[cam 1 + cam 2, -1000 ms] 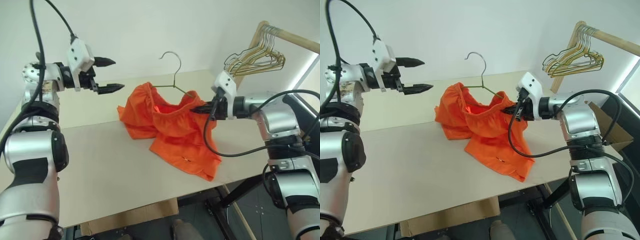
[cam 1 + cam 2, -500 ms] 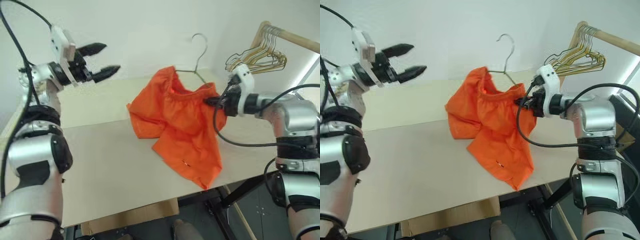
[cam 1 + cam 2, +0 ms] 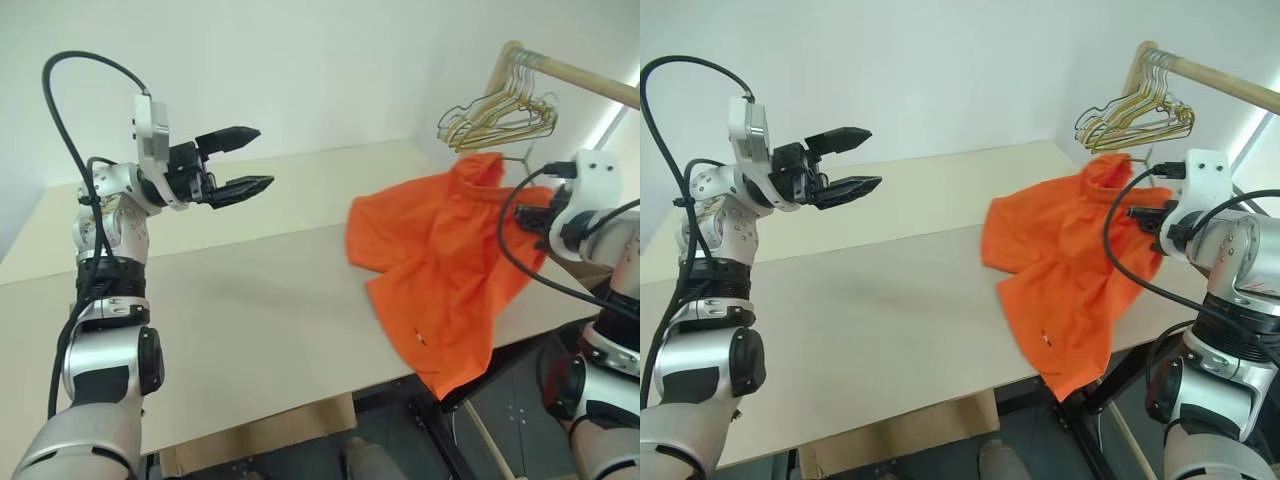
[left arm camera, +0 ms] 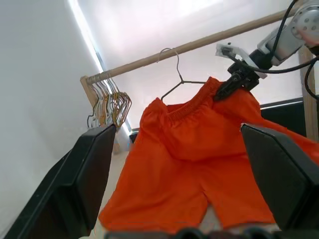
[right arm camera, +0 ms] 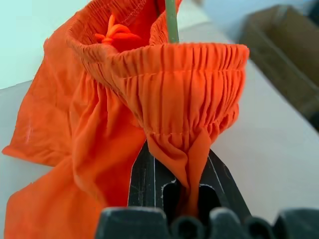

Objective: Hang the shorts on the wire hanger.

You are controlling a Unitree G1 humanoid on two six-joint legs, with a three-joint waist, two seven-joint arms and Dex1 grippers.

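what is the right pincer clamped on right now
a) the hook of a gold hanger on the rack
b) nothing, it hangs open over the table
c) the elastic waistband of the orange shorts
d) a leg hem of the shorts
c: the right pincer is shut on a pinch of the gathered waistband of the shorts.

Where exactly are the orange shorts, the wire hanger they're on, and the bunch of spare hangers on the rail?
shorts (image 3: 440, 250): left eye view, middle of the fabric.
wire hanger (image 4: 175, 69): left wrist view, neck below its hook.
bunch of spare hangers (image 3: 497, 112): left eye view, lower wires of the cluster.
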